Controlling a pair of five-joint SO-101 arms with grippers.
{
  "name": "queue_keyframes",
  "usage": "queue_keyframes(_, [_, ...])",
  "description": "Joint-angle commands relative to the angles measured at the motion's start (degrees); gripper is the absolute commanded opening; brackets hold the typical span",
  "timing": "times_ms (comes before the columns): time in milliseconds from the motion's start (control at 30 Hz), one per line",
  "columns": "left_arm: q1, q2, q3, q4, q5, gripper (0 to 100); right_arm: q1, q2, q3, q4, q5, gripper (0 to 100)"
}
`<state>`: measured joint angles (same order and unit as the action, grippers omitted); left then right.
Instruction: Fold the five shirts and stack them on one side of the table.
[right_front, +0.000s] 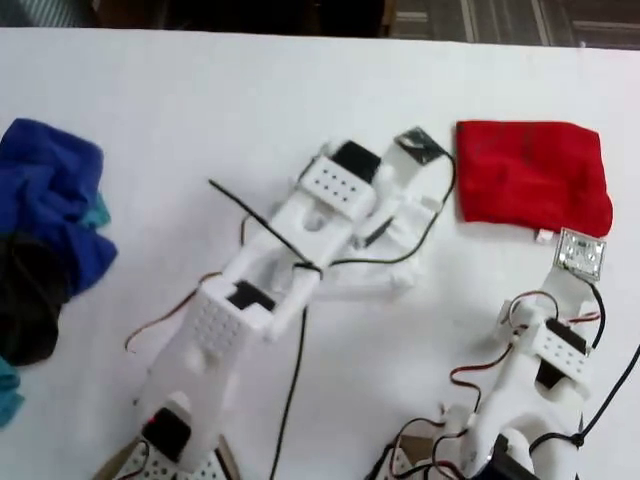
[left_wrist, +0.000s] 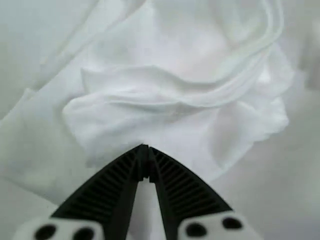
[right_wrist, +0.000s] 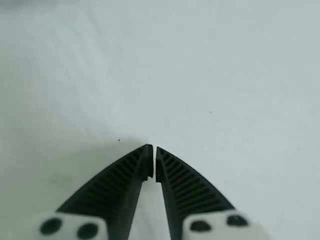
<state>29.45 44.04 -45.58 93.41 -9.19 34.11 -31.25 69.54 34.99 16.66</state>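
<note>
A crumpled white shirt (left_wrist: 175, 95) lies on the white table in the left wrist view, bunched into folds. My left gripper (left_wrist: 145, 162) is shut with its tips over that shirt, holding nothing. The left arm (right_front: 300, 240) stretches across the middle of the table. A folded red shirt (right_front: 530, 175) lies flat at the far right. A pile at the left edge holds a blue shirt (right_front: 50, 190), a black one (right_front: 25, 300) and a teal one (right_front: 8, 390). My right gripper (right_wrist: 152, 162) is shut over bare table, holding nothing. The right arm (right_front: 550, 345) sits just in front of the red shirt.
The table (right_front: 200, 90) is white, so the white shirt barely stands out from it. Black and red cables (right_front: 290, 390) trail from both arms near the front edge. Open tabletop lies along the far side.
</note>
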Motion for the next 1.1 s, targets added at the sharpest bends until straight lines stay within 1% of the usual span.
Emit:
queue_keyframes(0, [-0.8,-8.0,-0.4,0.7,-0.4,3,0.1,-2.2,-1.1,-0.9,-0.4,2.0])
queue_keyframes(100, [-5.4,-6.7,-0.4,0.3,-0.2,3,-0.1,-2.2,-1.1,-0.9,-0.4,2.0])
queue_keyframes(200, [-8.5,-3.2,-0.6,-0.7,-0.1,3,-0.1,-2.2,-1.1,-0.9,-0.4,2.0])
queue_keyframes(300, [-10.1,0.1,-0.9,-2.5,0.0,3,-0.1,-2.2,-1.1,-0.9,-0.4,2.0])
queue_keyframes(400, [-10.1,1.5,-0.9,-4.2,0.0,3,-0.1,-2.2,-1.1,-0.9,-0.4,2.0])
queue_keyframes(467, [-9.4,1.7,-0.9,-4.6,0.0,3,-0.1,-2.2,-1.1,-0.9,-0.4,2.0])
queue_keyframes(633, [-5.2,1.1,-0.7,-3.8,0.2,3,0.1,-2.2,-1.1,-0.9,-0.6,2.0])
queue_keyframes(867, [1.8,1.0,-1.0,3.5,0.2,3,0.2,-2.2,-1.0,-2.1,-0.9,2.0])
queue_keyframes(1067, [5.4,-3.6,-0.9,4.8,0.3,3,0.2,-2.1,-1.0,-2.1,-0.9,2.0])
